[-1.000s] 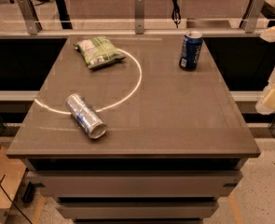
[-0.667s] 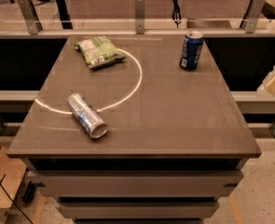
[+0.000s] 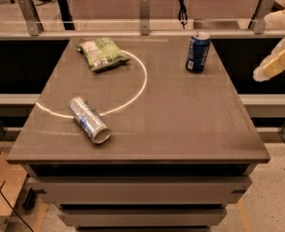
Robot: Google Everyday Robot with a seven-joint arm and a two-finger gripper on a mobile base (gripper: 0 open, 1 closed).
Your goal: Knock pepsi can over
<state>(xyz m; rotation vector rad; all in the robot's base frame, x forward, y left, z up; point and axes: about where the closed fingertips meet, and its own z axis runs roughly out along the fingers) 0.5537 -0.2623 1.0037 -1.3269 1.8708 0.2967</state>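
Well off the right edge of the table (image 3: 180,124), the pale gripper (image 3: 276,62) hangs, apparently slanting down-left, apart from the upright pepsi can (image 3: 198,51); parted or closed, I cannot tell.

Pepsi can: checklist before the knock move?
1. Pepsi can upright at the back right of the table, not yet knocked: ok.
2. Gripper in view at the right edge, off the table, apart from the pepsi can: ok.
3. Nothing stands between gripper and pepsi can: ok.
4. Silver can lies on its side at the front left, well away from the sweep: ok.
5. Bag at the back left, apart from the pepsi can: ok.
6. Gripper height against the pepsi can's body: cannot tell.
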